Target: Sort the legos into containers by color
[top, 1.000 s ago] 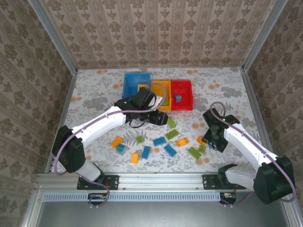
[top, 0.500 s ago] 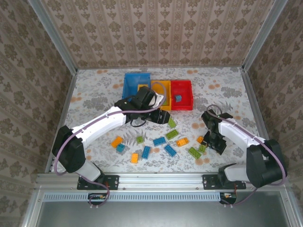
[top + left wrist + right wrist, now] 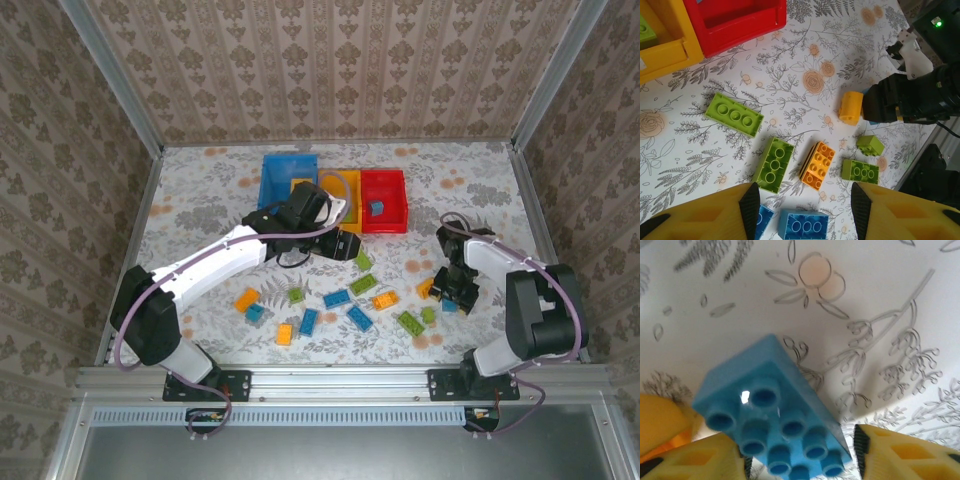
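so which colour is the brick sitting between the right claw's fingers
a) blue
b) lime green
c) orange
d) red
a: in the right wrist view, a blue brick lies on the flowered table, studs toward the camera, between the two yellow fingers of the right claw.

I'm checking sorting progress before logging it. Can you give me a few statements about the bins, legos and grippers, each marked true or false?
1. A blue lego lies in the red bin. True.
2. A blue brick sits between the fingers of the right gripper. True.
3. The left gripper holds an orange lego. False: its jaws stand apart, with nothing between them.
4. The blue bin is at the right end of the row. False: it is at the left end; the red bin is at the right.
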Robot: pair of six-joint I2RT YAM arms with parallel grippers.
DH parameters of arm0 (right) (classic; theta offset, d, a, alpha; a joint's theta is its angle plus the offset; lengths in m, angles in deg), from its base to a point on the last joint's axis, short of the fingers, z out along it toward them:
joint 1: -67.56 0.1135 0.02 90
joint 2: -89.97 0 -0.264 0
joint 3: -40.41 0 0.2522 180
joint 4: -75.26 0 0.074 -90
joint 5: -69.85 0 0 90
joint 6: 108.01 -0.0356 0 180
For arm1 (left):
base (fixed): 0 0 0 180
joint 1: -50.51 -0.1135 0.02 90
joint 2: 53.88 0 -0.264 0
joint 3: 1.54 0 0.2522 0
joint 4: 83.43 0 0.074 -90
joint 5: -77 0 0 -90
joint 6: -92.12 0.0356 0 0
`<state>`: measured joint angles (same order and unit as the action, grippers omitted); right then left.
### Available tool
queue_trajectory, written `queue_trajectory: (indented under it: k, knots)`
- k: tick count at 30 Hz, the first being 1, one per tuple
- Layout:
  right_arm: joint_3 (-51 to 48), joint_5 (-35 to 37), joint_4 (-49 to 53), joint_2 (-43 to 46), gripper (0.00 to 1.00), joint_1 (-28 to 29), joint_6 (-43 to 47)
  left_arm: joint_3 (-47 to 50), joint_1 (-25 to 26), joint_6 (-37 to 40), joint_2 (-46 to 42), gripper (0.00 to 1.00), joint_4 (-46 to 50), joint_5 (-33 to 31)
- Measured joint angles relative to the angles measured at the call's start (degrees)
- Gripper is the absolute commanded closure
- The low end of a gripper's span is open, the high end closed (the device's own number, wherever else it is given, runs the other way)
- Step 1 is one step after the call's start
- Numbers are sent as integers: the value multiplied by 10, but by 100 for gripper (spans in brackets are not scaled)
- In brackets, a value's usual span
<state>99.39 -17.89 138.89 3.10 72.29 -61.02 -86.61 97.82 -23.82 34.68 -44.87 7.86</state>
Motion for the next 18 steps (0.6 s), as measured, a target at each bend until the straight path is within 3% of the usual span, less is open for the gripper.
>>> queue_trajectory:
  k: [3,10,18]
  knots:
    - [7,-12,-6,-14,47,-10,18,0,2,-3,3,45,-12,8]
    - [7,-23,-20,-16,59,-24,52,15,12,-22,7,43,-71,71]
    - [0,-27,-29,-4,83,-27,67,31,12,-65,16,42,-152,129]
